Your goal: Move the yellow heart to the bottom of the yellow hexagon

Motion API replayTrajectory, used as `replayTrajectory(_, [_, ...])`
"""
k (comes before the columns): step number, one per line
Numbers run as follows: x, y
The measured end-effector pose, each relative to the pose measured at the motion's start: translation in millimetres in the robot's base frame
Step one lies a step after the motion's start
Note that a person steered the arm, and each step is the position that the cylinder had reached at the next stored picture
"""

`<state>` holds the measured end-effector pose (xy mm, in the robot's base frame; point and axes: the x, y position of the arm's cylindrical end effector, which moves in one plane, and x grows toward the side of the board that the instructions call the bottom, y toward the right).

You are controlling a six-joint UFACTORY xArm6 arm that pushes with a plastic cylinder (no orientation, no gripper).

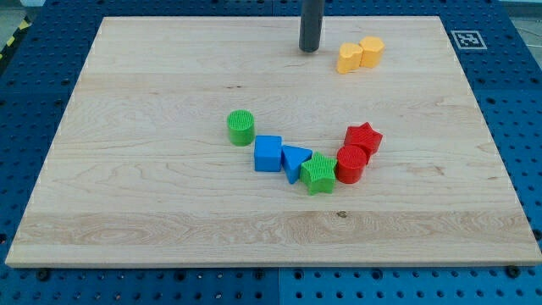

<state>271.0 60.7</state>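
Two small yellow plastic blocks sat touching near the wooden counter's [127, 102] top right: yellow heart [349, 58] on the view's left, yellow hexagon [372, 50] on its right. My tip [309, 49] stood just left of the heart, apart from it. No end effector to open/close, just a rod. Heart prob. light, rigid, slippery; push its upper side w/ care.

Wooden board [169, 212] carries two yellow blocks, the heart [349, 58] and the hexagon [371, 50], touching at upper right. At centre sits a green cylinder [240, 127], then a touching arc: blue cube [268, 153], blue triangle [295, 161], green block [319, 174], red cylinder [351, 163], red star [363, 137].
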Motion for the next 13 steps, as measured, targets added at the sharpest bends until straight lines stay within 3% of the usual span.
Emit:
replayTrajectory(6, [14,49])
replayTrajectory(13, [62,111])
